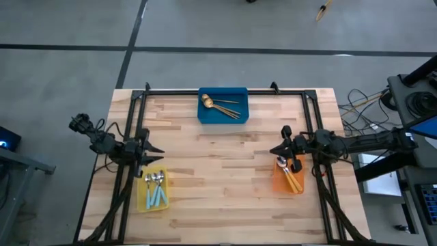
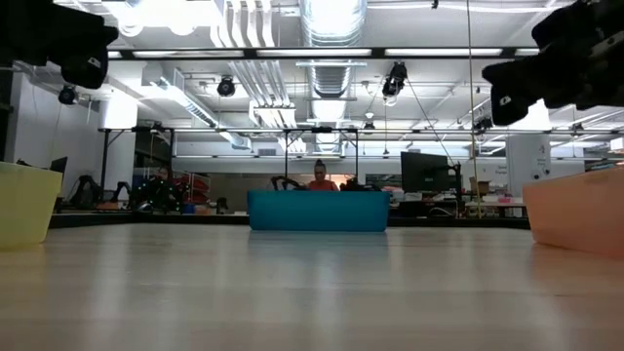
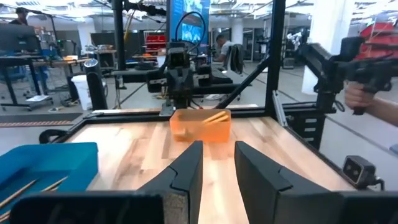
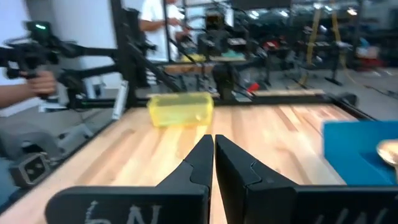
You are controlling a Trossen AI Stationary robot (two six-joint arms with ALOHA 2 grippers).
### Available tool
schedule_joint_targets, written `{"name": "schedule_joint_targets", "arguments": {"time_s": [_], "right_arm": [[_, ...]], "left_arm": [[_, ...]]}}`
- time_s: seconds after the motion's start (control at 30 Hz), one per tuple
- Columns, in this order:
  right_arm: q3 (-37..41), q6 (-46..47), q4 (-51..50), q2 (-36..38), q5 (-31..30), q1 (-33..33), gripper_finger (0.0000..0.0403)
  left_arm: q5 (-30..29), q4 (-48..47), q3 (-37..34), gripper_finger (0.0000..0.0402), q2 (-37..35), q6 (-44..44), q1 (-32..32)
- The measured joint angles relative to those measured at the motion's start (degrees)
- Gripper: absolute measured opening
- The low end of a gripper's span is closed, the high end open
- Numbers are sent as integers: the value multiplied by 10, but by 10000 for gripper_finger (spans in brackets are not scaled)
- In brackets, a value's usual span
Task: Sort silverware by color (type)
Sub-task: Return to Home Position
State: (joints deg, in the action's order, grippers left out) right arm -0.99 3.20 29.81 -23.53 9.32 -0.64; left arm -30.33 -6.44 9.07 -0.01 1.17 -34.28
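Left gripper [image 1: 156, 148]: hovering near rectangular yellow plastic bin [image 1: 143, 202] holding blue-handled silver spoons [image 1: 157, 191]; fingers parted, empty.
Right gripper [image 1: 274, 151]: hovering beside rectangular orange plastic bin [image 1: 278, 184]; fingers pressed together, empty.

Spoons [image 1: 156, 186] in bins [image 1: 222, 117] left, right, behind

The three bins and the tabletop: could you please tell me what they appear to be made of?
The yellow bin and orange bin look like translucent plastic: light shows through their walls. The blue bin looks like opaque plastic, smooth and evenly coloured. The table appears to be light wood, with visible joined strips and grain.
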Motion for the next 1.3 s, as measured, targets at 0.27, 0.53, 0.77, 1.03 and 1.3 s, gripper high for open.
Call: {"name": "schedule_joint_targets", "arguments": {"time_s": [0.27,0.53,0.77,1.03,1.3], "right_arm": [[0,-24,-127,79,-20,0,9],[0,-55,-296,190,-95,0,9],[0,-134,-296,234,-107,-2,9],[0,-78,-294,219,-121,-2,9],[0,-32,-294,205,-122,-2,9]], "left_arm": [[14,-6,-3,75,0,-7,0],[-1,-12,-9,75,0,-12,0],[-21,-19,-14,75,6,-34,0],[-36,-19,-14,75,9,-32,0],[-36,-18,-14,75,12,-36,0]]}}
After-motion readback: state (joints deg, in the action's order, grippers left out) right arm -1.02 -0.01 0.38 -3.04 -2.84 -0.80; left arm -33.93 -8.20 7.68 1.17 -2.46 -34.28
